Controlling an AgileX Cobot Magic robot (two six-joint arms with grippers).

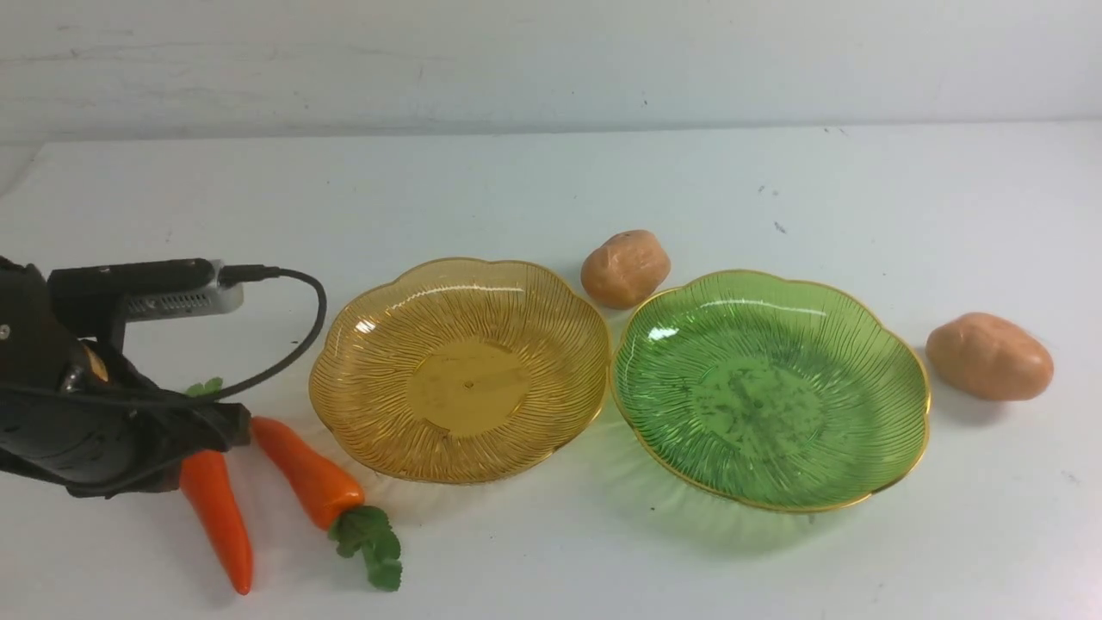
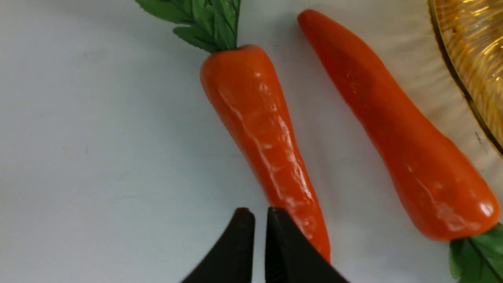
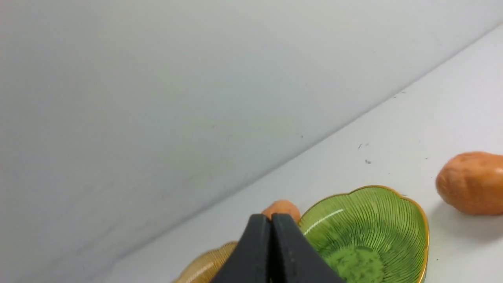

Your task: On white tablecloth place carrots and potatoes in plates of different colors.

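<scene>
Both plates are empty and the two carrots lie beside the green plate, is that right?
Not quite: the carrots lie beside the amber plate, not the green plate. Both plates are indeed empty. The front view shows it.

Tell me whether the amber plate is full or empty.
Empty: the amber plate shows only its bare ribbed bottom; the right carrot and the left carrot lie outside it on the tablecloth.
</scene>
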